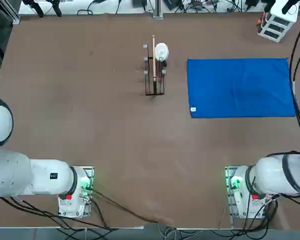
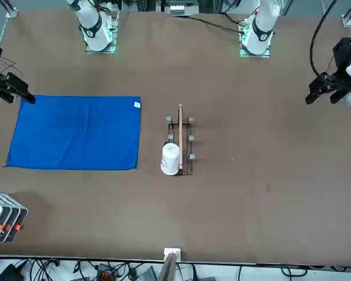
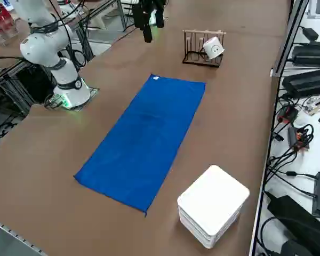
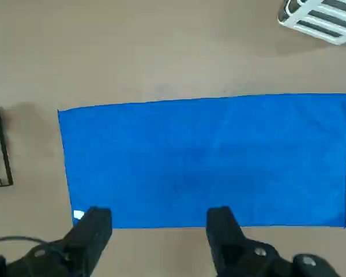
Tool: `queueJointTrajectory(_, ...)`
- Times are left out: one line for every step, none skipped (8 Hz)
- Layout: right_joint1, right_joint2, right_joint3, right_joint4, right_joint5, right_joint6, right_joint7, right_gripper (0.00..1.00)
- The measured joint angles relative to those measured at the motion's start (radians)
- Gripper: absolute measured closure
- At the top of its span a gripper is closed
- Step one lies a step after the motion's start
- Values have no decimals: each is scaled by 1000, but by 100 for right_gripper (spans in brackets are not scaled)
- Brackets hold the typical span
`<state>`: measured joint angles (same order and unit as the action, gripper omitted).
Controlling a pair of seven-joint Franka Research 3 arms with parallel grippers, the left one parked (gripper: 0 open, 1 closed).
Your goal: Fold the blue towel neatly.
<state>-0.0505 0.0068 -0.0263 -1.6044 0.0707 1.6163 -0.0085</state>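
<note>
The blue towel lies spread flat as one rectangle on the brown table, on the right arm's side. Its small white tag sits at the corner nearest the robot and the table's middle. My right gripper hangs well above the towel's near long edge, toward the table's right side. It is open, its two black fingers spread wide with nothing between them. Nothing touches the cloth.
A wooden stand with a white cup on it is left of the towel. A white box sits by the far right corner.
</note>
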Motion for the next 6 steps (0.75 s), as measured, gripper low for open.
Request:
queueJointTrajectory(0, 0, 0, 0, -1, 0, 0, 0)
queueJointTrajectory(-1, 0, -1, 0, -4, 0, 0, 0)
queueJointTrajectory(-6, 0, -5, 0, -10, 0, 1, 0)
queueJointTrajectory(-21, 1, -17, -4, -23, -2, 1, 0)
queueJointTrajectory(-57, 3, -32, -21, -37, 5, -11, 0)
queueJointTrajectory(-105, 8, -41, -51, -45, 39, -27, 0)
